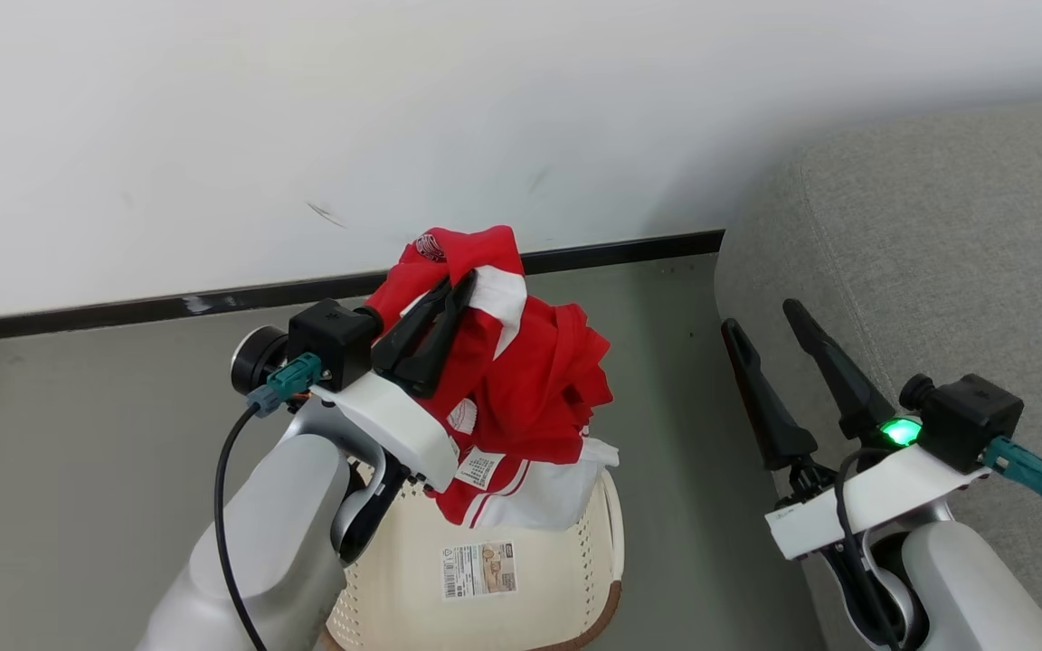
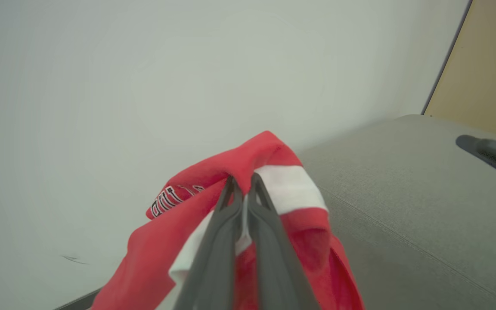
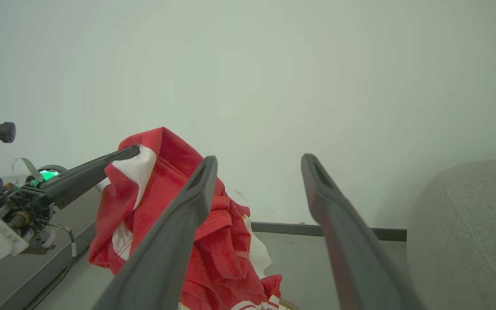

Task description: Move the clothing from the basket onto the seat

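- The left gripper (image 1: 456,287), its fingers pressed together, pinches a white-banded fold of the red clothing (image 1: 530,380) directly above the basket (image 1: 394,588).
- Its pale forearm (image 1: 277,533) rises at the basket's left side, with the fingers pointing up toward the wall (image 1: 394,136).
- The bunched clothing hangs from that grip, its lower folds reaching the basket's rim.
- The right gripper (image 1: 761,318), fingers spread wide and empty, stands right of the basket, against the grey seat (image 1: 937,253).

left gripper (image 1: 456,282) tight, right gripper (image 1: 761,315) wide
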`<state>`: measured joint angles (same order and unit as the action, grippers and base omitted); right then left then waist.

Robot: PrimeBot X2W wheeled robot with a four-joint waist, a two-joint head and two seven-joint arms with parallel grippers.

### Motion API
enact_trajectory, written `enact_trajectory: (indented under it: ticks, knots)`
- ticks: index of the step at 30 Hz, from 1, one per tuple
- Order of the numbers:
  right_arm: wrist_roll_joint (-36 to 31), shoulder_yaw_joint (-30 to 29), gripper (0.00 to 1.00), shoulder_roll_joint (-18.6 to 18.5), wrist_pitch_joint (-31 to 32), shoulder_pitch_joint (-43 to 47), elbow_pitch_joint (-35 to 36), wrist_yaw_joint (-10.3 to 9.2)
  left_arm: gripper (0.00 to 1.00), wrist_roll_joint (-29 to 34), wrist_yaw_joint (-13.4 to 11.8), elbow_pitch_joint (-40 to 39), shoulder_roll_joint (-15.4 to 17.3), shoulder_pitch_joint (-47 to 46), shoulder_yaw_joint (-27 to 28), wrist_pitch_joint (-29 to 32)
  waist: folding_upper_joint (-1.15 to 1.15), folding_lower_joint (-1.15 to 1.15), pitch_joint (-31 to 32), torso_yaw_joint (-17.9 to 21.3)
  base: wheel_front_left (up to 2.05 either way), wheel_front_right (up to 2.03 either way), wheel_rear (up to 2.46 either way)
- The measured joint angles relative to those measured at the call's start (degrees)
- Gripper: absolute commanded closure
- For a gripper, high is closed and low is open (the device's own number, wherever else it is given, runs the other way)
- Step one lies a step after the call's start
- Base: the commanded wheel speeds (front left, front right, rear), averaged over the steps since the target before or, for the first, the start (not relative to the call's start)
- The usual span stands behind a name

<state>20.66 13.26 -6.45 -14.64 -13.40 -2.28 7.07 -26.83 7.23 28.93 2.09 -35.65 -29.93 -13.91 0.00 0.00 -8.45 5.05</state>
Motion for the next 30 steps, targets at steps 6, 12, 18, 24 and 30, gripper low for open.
enact_trajectory:
  ticks: [6, 12, 18, 24, 30]
  knots:
    - [0.0, 1.2, 0.0, -0.7, 0.0, 1.9, -0.4, 0.0, 1.0, -1.3, 0.0, -2.2, 0.0, 0.0, -0.4, 1.4, 0.0, 0.0, 2.5, -0.9, 0.0, 0.0, 0.0]
    - [1.0, 3.2, 0.0, -1.6, 0.0, 4.0, -1.8, 0.0, 1.0, -1.9, 0.0, -3.9, 0.0, 0.2, -1.1, 3.2, 0.0, 0.0, 3.9, -1.7, 0.0, 0.0, 0.0]
    - [2.7, 9.6, 0.0, -2.4, 0.0, 4.2, -3.1, 0.0, 1.0, -2.4, 0.0, -5.8, 0.0, 0.3, -1.4, 4.5, 0.0, 0.0, 4.7, -2.7, 0.0, 0.0, 0.0]
    - [4.7, 14.4, 0.0, -2.5, 0.0, 3.7, -4.5, 0.0, 1.0, -2.9, 0.0, -7.4, 0.0, 0.3, -2.4, 6.1, 0.0, 0.0, 4.9, -3.4, 0.0, 0.0, 0.0]
    - [6.2, 17.5, 0.0, -2.5, 0.0, 2.1, -6.3, 0.0, 1.0, -2.9, 0.0, -9.1, 0.0, 0.3, -3.8, 7.0, 0.0, 0.0, 4.7, -4.3, 0.0, 0.0, 0.0]
